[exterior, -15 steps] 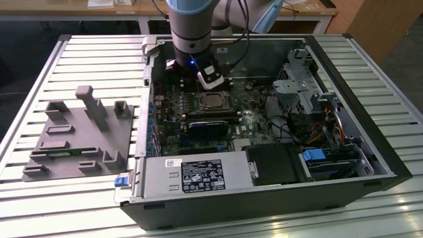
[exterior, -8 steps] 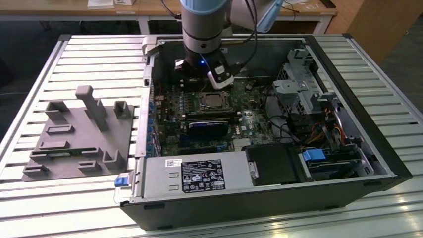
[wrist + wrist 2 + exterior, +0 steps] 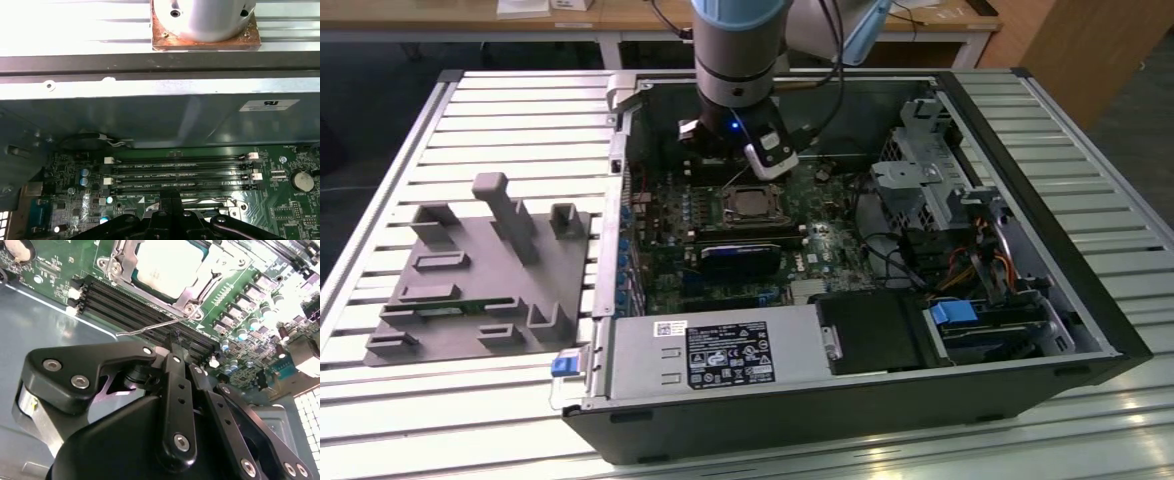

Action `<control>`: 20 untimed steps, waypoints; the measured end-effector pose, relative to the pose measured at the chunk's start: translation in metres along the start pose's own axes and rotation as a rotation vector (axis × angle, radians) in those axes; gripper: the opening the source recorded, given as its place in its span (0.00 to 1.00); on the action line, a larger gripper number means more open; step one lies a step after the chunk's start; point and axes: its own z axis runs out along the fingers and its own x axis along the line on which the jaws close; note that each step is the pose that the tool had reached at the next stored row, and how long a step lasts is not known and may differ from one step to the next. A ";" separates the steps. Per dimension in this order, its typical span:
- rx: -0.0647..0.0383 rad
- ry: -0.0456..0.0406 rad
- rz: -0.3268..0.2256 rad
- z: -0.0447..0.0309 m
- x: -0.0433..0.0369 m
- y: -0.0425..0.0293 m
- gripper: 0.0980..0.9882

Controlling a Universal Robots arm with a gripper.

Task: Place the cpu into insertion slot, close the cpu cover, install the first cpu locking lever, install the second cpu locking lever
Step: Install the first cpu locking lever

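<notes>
The cpu (image 3: 167,270) lies flat in the insertion slot (image 3: 192,310), its dull silver top showing through the window of the cpu cover (image 3: 220,262), which is folded down over it. A thin wire locking lever (image 3: 145,330) sticks out sideways over the memory slots, unlatched. My gripper (image 3: 176,342) hangs just beside this lever with its fingers together; I cannot tell whether they touch it. In the exterior view the gripper (image 3: 720,160) stands inside the open case just behind the cpu (image 3: 750,203). In the first wrist view the gripper (image 3: 170,197) sits over the board.
Long black memory slots (image 3: 180,170) run beside the socket, close to the case wall (image 3: 150,115). A power supply (image 3: 707,350) fills the case's near side, with a drive cage (image 3: 934,170) on the exterior view's right. A grey fixture (image 3: 480,270) lies outside on the slatted table.
</notes>
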 end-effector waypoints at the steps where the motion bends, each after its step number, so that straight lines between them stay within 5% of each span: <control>1: -0.001 -0.0113 -0.004 0.0001 0.0004 -0.0001 0.01; 7: -0.005 -0.0914 -0.032 0.0006 0.0012 -0.0003 0.01; 11: -0.015 -0.1165 -0.030 0.0011 0.0013 -0.0005 0.01; 17: -0.018 -0.1662 -0.032 0.0022 0.0013 -0.0009 0.01; 20: -0.019 -0.1841 -0.035 0.0036 0.0023 -0.0014 0.01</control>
